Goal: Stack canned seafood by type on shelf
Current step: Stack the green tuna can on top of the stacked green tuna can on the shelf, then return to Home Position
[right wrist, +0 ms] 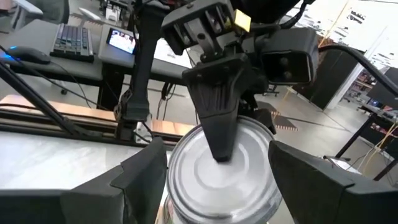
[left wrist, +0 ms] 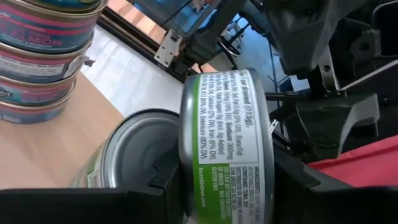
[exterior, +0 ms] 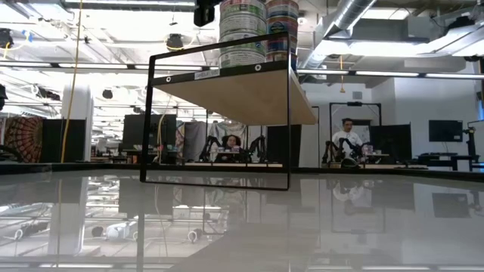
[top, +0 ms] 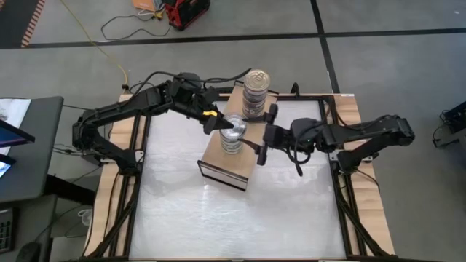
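Note:
The shelf [top: 218, 161], a wooden board on a black frame [exterior: 219, 121], stands mid-table. A tall stack of cans [top: 255, 91] with a gold lid rests on its far end. A shorter, silver-lidded stack [left wrist: 134, 152] stands at its middle. My left gripper [top: 220, 124] reaches in from the far left and is shut on a green-labelled can [left wrist: 227, 143], tilted just above that middle stack. My right gripper [top: 263, 135] waits open at the shelf's right side, its fingers [right wrist: 140, 183] standing wide on either side of the can without touching it. My left gripper pinches the green-labelled can by its two flat faces. One finger [right wrist: 217, 118] lies across the silver face [right wrist: 189, 165]; the can hides the other finger. The fingers slant down from the far left. The can sits tilted over the middle stack; whether its lower rim touches the stack, I cannot tell.
The white table top [top: 233, 218] lies bare in front of the shelf, bordered by black frame rails [top: 342, 204]. A desk with a keyboard [top: 14, 145] stands off the left side. Cables and a red device [top: 186, 11] lie on the floor beyond.

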`<state>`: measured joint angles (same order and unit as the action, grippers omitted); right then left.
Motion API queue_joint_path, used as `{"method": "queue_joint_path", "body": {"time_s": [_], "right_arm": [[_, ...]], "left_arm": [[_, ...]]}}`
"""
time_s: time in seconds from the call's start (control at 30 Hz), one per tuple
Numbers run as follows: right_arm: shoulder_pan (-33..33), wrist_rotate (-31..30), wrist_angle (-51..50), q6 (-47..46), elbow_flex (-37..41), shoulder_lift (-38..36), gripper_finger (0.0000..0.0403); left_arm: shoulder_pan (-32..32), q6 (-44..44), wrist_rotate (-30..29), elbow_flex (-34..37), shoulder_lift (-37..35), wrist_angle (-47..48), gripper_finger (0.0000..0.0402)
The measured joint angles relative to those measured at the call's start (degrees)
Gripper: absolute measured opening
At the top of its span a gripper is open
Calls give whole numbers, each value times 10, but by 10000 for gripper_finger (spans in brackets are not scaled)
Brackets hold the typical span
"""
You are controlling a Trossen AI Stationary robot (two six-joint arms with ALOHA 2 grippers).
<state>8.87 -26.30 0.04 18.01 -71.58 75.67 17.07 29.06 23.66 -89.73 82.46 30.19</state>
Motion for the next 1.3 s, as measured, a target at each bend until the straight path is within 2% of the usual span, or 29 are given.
{"method": "queue_joint_path", "body": {"time_s": [0.33,0.8,1.1,1.3], "right_arm": [[-11,0,4,-3,0,10,306],[-18,8,4,-13,0,10,306],[-19,9,3,-15,0,13,306],[-17,9,2,-14,0,13,306]], "left_arm": [[7,5,-5,0,0,6,191],[7,-30,-60,-32,0,75,219],[7,-48,-85,-32,0,79,242],[13,-104,-92,-39,-6,87,242]]}}
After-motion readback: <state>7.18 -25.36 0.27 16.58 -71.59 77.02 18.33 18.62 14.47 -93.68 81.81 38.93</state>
